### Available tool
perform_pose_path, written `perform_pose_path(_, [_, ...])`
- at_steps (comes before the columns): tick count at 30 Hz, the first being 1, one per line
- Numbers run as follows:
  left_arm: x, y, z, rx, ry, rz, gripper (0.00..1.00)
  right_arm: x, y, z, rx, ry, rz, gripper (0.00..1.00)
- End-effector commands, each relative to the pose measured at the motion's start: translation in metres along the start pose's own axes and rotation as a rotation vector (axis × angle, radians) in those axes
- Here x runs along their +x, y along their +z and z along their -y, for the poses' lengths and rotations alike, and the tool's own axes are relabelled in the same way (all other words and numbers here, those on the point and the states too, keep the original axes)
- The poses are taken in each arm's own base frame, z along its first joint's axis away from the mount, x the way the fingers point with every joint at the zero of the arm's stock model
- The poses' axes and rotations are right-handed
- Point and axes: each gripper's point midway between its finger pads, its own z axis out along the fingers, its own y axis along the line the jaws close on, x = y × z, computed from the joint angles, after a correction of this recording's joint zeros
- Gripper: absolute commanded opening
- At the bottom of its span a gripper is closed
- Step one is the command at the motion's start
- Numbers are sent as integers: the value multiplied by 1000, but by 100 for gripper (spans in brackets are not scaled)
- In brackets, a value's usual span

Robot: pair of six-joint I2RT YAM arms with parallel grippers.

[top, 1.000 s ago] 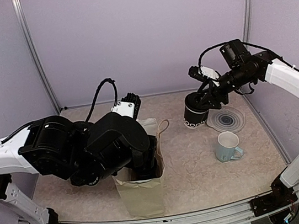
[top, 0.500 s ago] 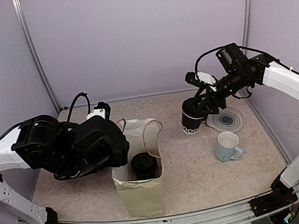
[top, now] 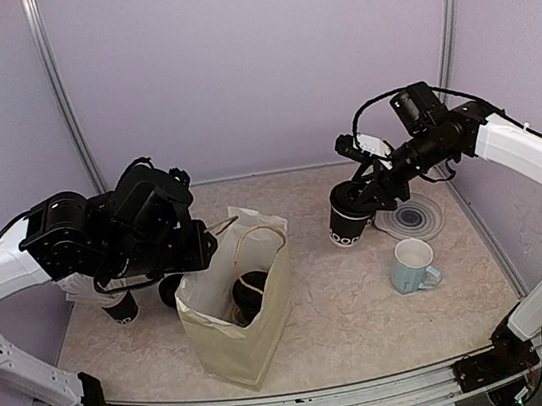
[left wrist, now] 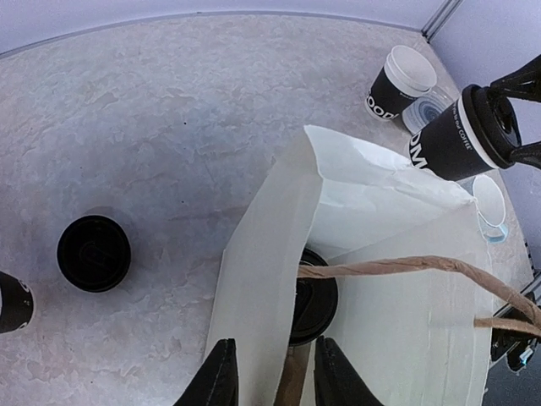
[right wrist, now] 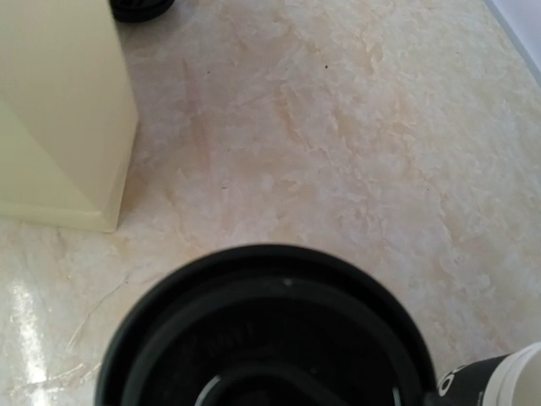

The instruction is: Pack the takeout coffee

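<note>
the right claw (left wrist: 510, 118) is found clamped on the lid end of a carried cup (left wrist: 448, 139), which is held tilted and clear of the tabletop (top: 349, 323), to the right of the bag (left wrist: 254, 254) and apart from its mouth. the left claw (left wrist: 277, 376) is set astride the bag's near rim, with the paper wall and a brown handle (left wrist: 406, 266) between the fingers (left wrist: 221, 376); whether the paper is actually pinched cannot be told. the bag is seen leaning rather than upright. progress is judged as partial: one packed cup (left wrist: 314, 296), lidded, is lodged at the bottom of the bag, directly beyond the left claw, and a second is in transit in the right claw. outstanding items are noted: an open cup (left wrist: 404, 76) without a lid, standing at the far right of the tabletop just behind the carried cup; a loose lid (left wrist: 93, 252) lying flat to the left of the bag, well apart from that cup; and a cropped cup (left wrist: 12, 302) near the lid, whose top cannot be made out. a light-blue mug (top: 413, 266) near the right claw is not counted as part of the order.
</note>
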Motion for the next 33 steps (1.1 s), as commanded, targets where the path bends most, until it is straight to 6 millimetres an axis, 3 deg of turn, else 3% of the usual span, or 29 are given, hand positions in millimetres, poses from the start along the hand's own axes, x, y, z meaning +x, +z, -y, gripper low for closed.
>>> perform_pose_path(1, [-4, 10, 8, 38, 45, -45, 30, -1, -4, -8, -2, -22, 12, 70])
perform_pose_path(5, [-10, 20, 2, 5, 96, -59, 21, 0, -9, -20, -30, -44, 23, 69])
perform_pose_path(9, [-29, 28, 8, 20, 194, -23, 0, 1, -13, -52, -132, -103, 48, 70])
perform_pose_path(21, [-81, 64, 47, 180, 471, 98, 0, 33, 9, -158, -375, -335, -60, 69])
perform_pose_path(28, [-99, 94, 68, 317, 554, 122, 0, 28, 17, -194, -480, -398, -49, 69])
perform_pose_path(33, [-113, 113, 71, 351, 606, 142, 0, 29, 37, -208, -475, -478, -88, 69])
